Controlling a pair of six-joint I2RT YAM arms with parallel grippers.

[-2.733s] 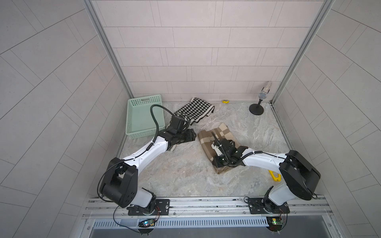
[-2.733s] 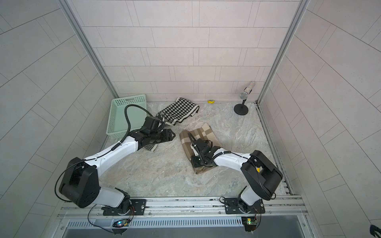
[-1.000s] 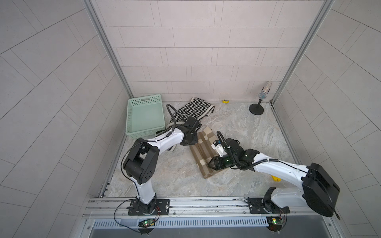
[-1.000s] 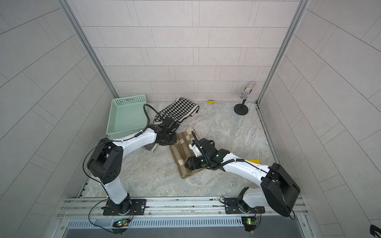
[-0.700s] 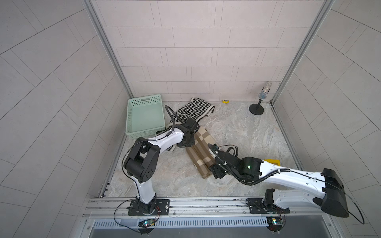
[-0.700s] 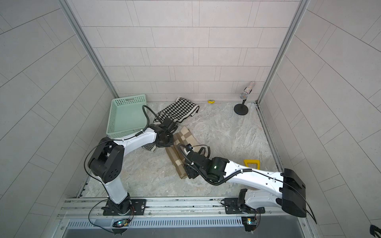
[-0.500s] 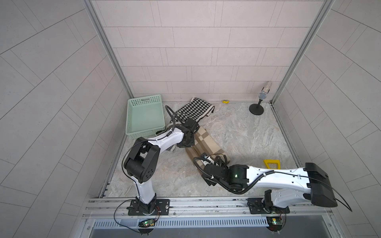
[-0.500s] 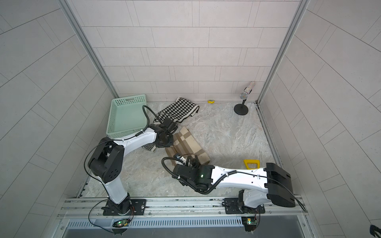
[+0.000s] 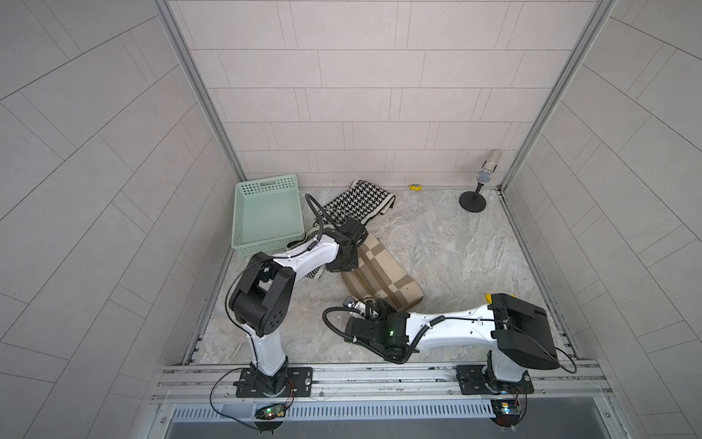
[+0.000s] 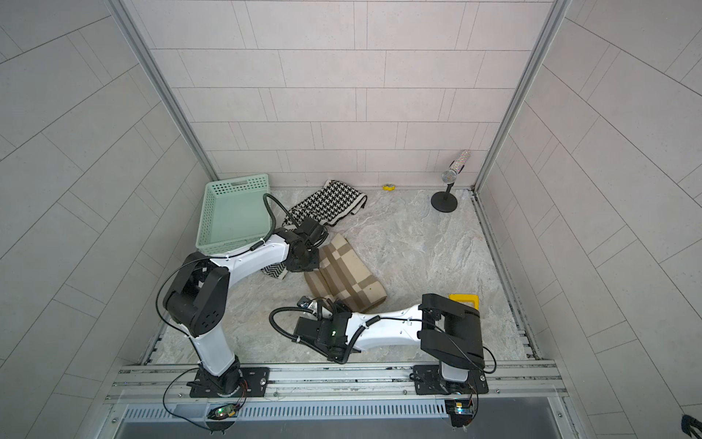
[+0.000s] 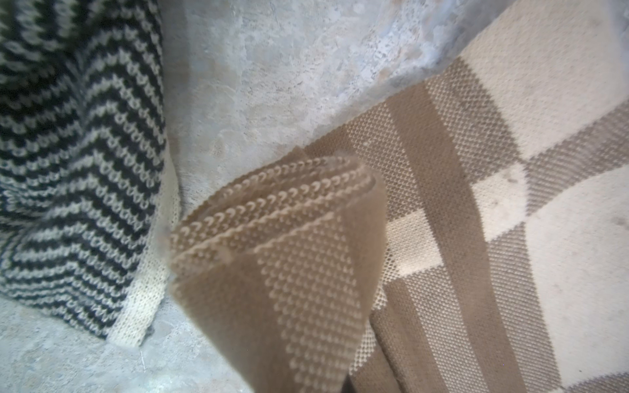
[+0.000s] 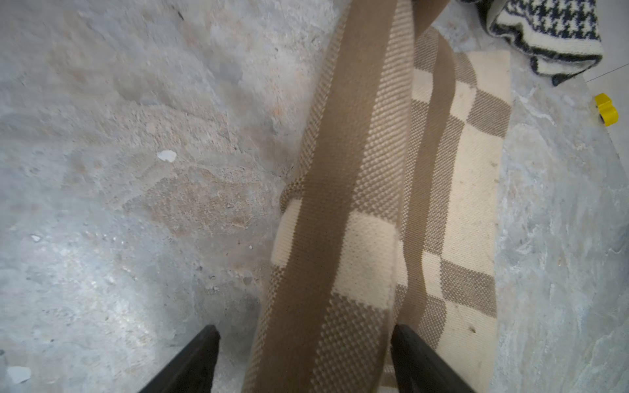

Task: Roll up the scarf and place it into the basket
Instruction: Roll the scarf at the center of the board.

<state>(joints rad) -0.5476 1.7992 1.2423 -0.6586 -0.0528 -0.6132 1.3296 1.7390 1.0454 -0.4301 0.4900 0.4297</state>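
Right end effector [image 12: 304, 331] has swung to straddle scarf [image 9: 383, 277] roll's near end

This is a robot test cell in a lab, not a home. Plain tiled walls [image 9: 361, 95] close in three sides, held at the corners by bare metal posts [image 9: 197, 95]. The left arm [image 9: 304, 254] and the right arm [image 9: 448, 327] are bolted to a metal rail [image 9: 380, 374] at the front of a stone-look worktop [image 9: 456, 247]. Loose cables and a bare circuit board [image 9: 270, 411] hang below the rail, and a microphone [image 9: 484, 175] on a stand sits in the far corner.
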